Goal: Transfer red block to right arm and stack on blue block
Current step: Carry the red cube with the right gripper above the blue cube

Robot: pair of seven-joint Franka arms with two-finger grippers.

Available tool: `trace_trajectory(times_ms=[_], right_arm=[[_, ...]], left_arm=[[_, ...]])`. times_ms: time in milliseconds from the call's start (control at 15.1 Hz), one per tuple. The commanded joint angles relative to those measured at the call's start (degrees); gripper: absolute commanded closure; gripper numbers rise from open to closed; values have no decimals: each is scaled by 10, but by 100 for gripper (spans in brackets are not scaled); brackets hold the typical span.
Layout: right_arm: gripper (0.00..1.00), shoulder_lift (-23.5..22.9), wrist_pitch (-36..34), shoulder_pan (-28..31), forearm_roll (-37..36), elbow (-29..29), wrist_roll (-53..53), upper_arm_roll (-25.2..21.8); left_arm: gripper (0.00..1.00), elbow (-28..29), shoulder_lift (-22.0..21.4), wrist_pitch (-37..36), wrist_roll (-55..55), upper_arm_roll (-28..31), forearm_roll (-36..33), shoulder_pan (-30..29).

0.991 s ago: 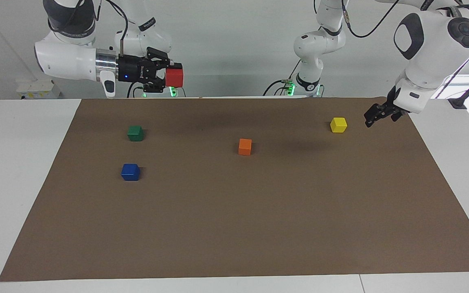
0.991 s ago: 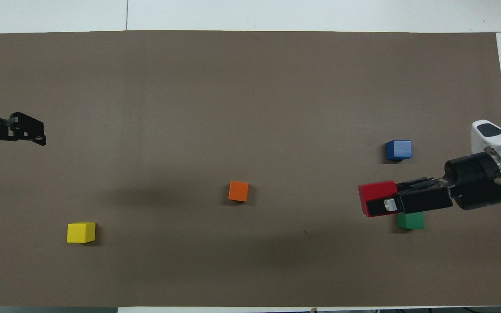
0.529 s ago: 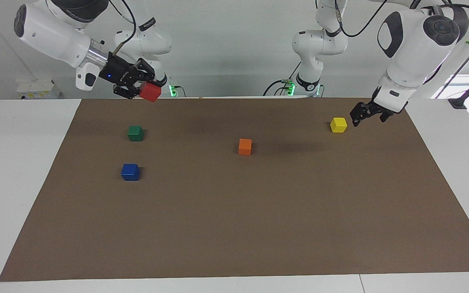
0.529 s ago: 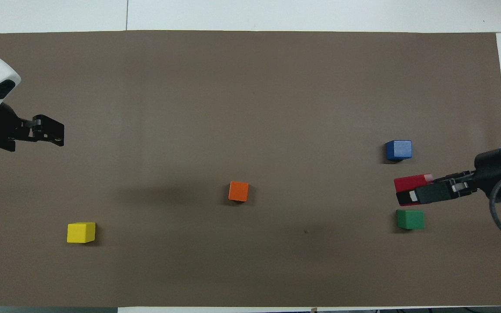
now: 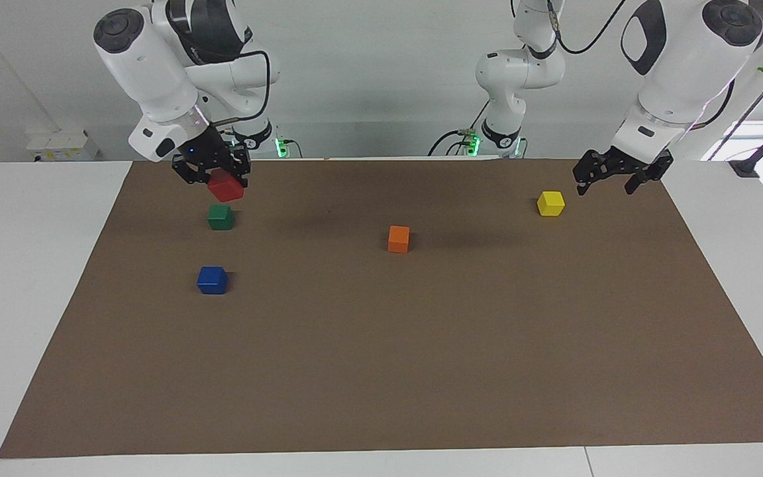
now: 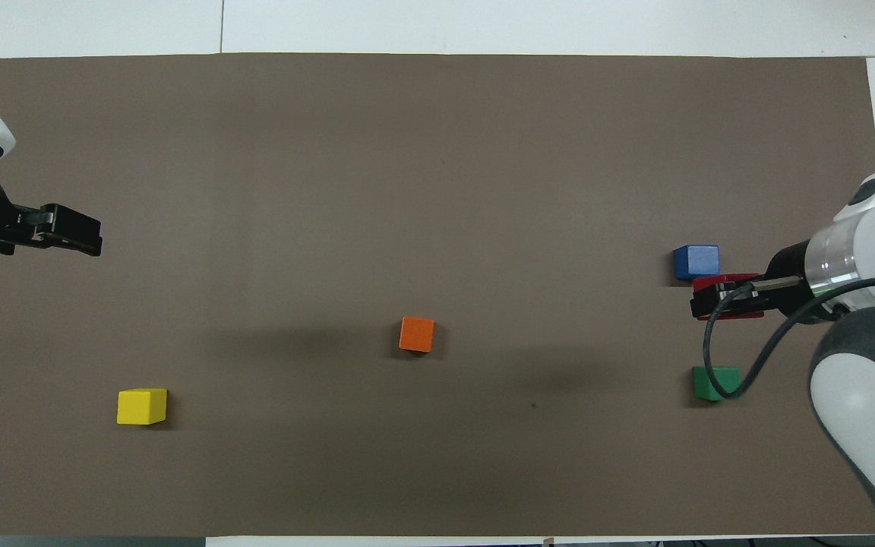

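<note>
My right gripper (image 5: 222,182) is shut on the red block (image 5: 226,186) and holds it in the air over the mat between the green cube (image 5: 220,216) and the blue block (image 5: 212,279). In the overhead view the red block (image 6: 711,286) shows just beside the blue block (image 6: 696,261), partly covered by the right gripper (image 6: 718,298). My left gripper (image 5: 603,177) is open and empty, in the air at the left arm's end of the table, beside the yellow cube (image 5: 550,203). It also shows in the overhead view (image 6: 77,232).
An orange cube (image 5: 399,238) sits near the middle of the brown mat (image 5: 421,371). The green cube (image 6: 715,382) lies nearer to the robots than the blue block. White table (image 5: 30,265) borders the mat at both ends.
My right gripper has swung from pointing sideways to pointing down, lowering the red block and carrying it toward the blue block. My left gripper has moved inward and risen a little near the yellow cube.
</note>
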State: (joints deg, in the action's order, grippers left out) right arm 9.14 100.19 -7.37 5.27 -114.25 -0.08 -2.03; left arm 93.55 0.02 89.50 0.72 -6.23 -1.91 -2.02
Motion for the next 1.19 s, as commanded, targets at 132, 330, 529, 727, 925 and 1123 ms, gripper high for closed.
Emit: trace_trajectory(times_ms=[132, 330, 529, 727, 925, 1123], right_arm=[[100, -56, 68, 15, -71, -26, 36, 0], [100, -81, 125, 22, -99, -54, 50, -1], [100, -112, 170, 31, -130, -62, 69, -1], [100, -138, 211, 37, -141, -66, 107, -1], [100, -142, 233, 36, -148, -71, 121, -1], [100, -157, 264, 37, -157, -78, 133, -1]], left_arm=[[0, 52, -34, 51, 20, -9, 10, -18], [0, 48, -24, 42, 20, -13, 11, -18], [0, 41, -21, 40, 20, -12, 11, -18], [0, 31, -17, 47, 20, -13, 11, -19], [0, 30, -10, 71, 20, -13, 11, -18], [0, 30, -12, 65, 20, -13, 11, -20]])
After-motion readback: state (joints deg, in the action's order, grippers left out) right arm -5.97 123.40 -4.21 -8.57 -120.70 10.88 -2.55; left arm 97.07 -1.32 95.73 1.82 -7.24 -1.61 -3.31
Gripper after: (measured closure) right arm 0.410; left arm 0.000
